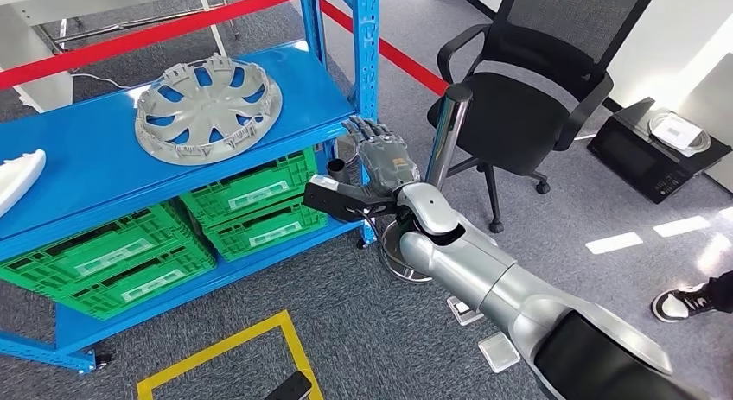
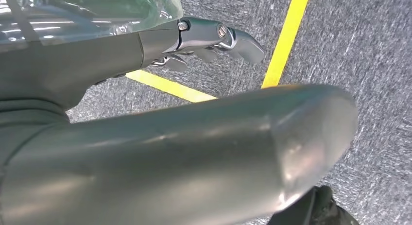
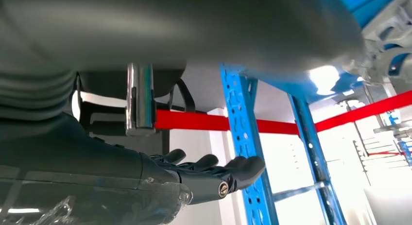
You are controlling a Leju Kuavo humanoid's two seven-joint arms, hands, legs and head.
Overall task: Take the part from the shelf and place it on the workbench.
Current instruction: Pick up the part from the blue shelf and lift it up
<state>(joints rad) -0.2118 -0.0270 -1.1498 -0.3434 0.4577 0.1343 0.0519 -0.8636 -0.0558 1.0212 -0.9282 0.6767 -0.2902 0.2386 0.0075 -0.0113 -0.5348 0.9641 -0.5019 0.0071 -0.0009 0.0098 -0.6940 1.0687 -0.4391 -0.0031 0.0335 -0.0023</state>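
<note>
Up on the blue shelf (image 1: 78,167), the grey hubcap (image 1: 207,109) lies flat on the top board, near the front right post (image 1: 366,80). To its left, at the picture's edge, lies a white part (image 1: 19,177). Green crates (image 1: 251,200) fill the lower boards. The right hand (image 1: 383,155) is raised just beside the post, apart from the hubcap, its fingers (image 3: 214,163) released and spread, grasping nothing. The left hand (image 2: 194,40) hangs over grey carpet crossed by yellow tape (image 2: 284,38); its fingers (image 2: 243,43) are loosely extended and grasp nothing. A black chair (image 1: 536,80) stands to the right, and a person's shoe (image 1: 683,303) shows at the far right.
</note>
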